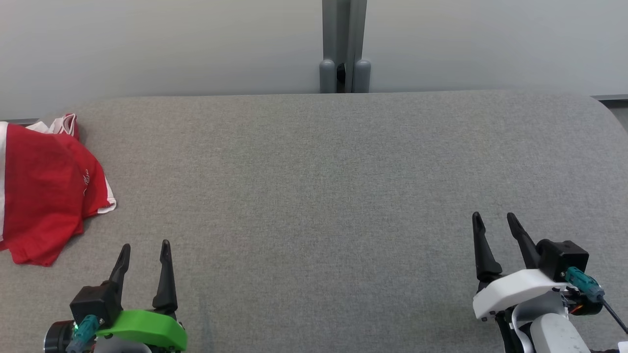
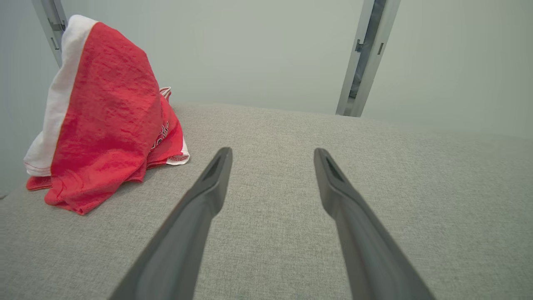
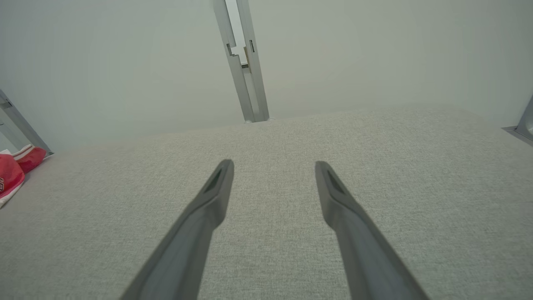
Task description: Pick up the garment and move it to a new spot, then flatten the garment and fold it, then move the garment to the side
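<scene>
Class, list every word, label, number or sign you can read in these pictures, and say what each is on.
On the red garment, white print: curled into a fold, too small and blurred to read.
No other writing on the grey table or the wall.

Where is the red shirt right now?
The red shirt lies bunched at the left edge of the table in the head view, just ahead and left of the open left claw, not touching it.
</scene>
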You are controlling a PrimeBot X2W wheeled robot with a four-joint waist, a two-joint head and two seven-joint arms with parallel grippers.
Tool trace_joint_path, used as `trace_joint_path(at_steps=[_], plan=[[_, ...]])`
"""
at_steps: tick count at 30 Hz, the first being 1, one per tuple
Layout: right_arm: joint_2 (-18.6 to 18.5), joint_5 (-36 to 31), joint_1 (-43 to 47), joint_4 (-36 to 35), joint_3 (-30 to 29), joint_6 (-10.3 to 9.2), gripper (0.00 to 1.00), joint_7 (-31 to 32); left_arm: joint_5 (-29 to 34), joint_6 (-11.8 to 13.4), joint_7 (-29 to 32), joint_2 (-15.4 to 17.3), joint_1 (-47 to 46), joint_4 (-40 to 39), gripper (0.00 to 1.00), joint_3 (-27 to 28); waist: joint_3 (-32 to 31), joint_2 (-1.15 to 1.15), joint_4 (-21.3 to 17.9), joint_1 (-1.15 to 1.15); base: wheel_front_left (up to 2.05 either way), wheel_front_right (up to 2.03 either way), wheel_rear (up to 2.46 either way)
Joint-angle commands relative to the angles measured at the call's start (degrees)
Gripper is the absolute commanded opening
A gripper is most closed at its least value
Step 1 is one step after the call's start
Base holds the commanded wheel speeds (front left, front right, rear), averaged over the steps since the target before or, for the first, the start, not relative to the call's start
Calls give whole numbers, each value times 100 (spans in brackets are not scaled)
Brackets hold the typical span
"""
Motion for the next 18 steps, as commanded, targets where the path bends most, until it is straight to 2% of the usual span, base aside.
trace_joint_path(at_steps=[1,18], plan=[[-31,-148,16,6,0,2,100,-53,125,-14,-45,20,94,3,100,11,-1,0,0,0,0,0,0],[-34,-904,73,144,-55,1,100,-232,777,-9,-217,-14,162,71,100,69,24,0,45,0,0,0,0]])
